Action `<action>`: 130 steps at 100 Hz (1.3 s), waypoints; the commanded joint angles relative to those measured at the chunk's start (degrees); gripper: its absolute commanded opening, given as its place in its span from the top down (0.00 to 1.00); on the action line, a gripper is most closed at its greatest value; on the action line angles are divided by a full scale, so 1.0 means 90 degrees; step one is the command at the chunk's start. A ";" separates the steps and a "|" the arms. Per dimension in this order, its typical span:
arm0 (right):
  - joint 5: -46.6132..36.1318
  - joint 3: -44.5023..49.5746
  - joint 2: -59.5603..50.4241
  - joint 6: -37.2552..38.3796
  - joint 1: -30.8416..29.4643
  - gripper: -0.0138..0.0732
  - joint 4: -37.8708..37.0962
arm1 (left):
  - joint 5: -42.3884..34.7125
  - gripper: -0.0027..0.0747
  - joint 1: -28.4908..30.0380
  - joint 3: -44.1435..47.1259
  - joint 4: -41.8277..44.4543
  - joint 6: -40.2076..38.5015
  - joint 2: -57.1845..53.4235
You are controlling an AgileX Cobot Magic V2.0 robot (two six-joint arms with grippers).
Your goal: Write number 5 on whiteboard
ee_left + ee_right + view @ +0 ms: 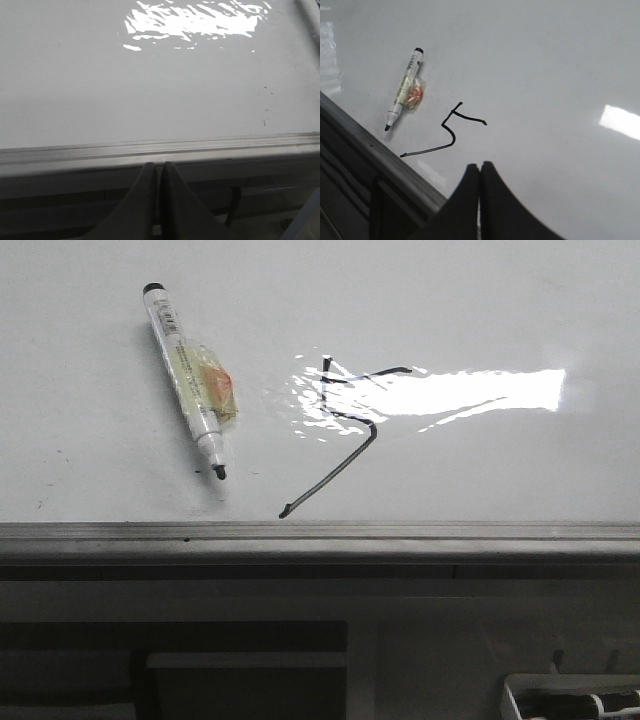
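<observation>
The number 5 (345, 430) is drawn in thin black line on the whiteboard (500, 460), near its middle, with a long tail slanting toward the grey edge rail (320, 533). It also shows in the right wrist view (451, 131). A white marker (188, 375) with a yellow-orange tape band lies uncapped on the board left of the figure, also in the right wrist view (404, 87). My right gripper (479, 166) is shut and empty above the board. My left gripper (159, 165) is shut and empty, outside the board's rail (160, 149). Neither gripper shows in the front view.
Bright glare (470, 390) lies across the top of the figure. A white tray with a marker (575, 702) sits below the board at the front right. Dark shelving (170, 670) lies under the rail.
</observation>
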 commanded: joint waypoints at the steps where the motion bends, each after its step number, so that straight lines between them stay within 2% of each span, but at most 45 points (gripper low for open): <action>1: -0.0746 -0.0103 0.0040 0.0293 -0.0044 0.91 -0.0704 | -0.0329 0.99 0.0022 0.0117 -0.0069 -0.0067 -0.0174; 10: -0.1113 0.0082 0.0040 0.2085 -0.0144 0.91 -0.2446 | -0.0329 0.99 0.0022 0.0117 -0.0069 -0.0067 -0.0174; 13: -0.1142 0.0160 0.0040 0.2915 -0.0248 0.91 -0.2914 | -0.0329 0.99 0.0022 0.0117 -0.0069 -0.0067 -0.0174; 20: -0.1034 0.0344 0.0040 0.4252 -0.0571 0.91 -0.3790 | -0.0329 0.99 0.0022 0.0117 -0.0069 -0.0067 -0.0174; 43: -0.0548 0.0918 -0.0024 0.6405 -0.2042 0.91 -0.5757 | -0.0329 0.99 0.0022 0.0117 -0.0069 -0.0067 -0.0174; 59: -0.0222 0.1237 -0.0493 0.6588 -0.2789 0.91 -0.5891 | -0.0329 0.99 0.0022 0.0117 -0.0069 -0.0067 -0.0174; 69: 0.0716 0.1226 -0.1024 0.6588 -0.3019 0.91 -0.5923 | -0.0329 0.99 0.0022 0.0117 -0.0069 -0.0067 -0.0174; 86: 0.2249 0.1226 -0.1939 0.6588 -0.3042 0.91 -0.5923 | -0.0329 0.99 0.0022 0.0117 -0.0069 -0.0067 -0.0174; 110: 0.2160 0.1226 -0.1932 0.6588 -0.3060 0.91 -0.6157 | -0.0342 0.99 0.0022 0.0117 -0.0082 -0.0067 -0.0174; 130: 0.2193 0.1226 -0.1932 0.6588 -0.3060 0.91 -0.5752 | -0.0342 0.99 0.0022 0.0117 -0.0082 -0.0067 -0.0174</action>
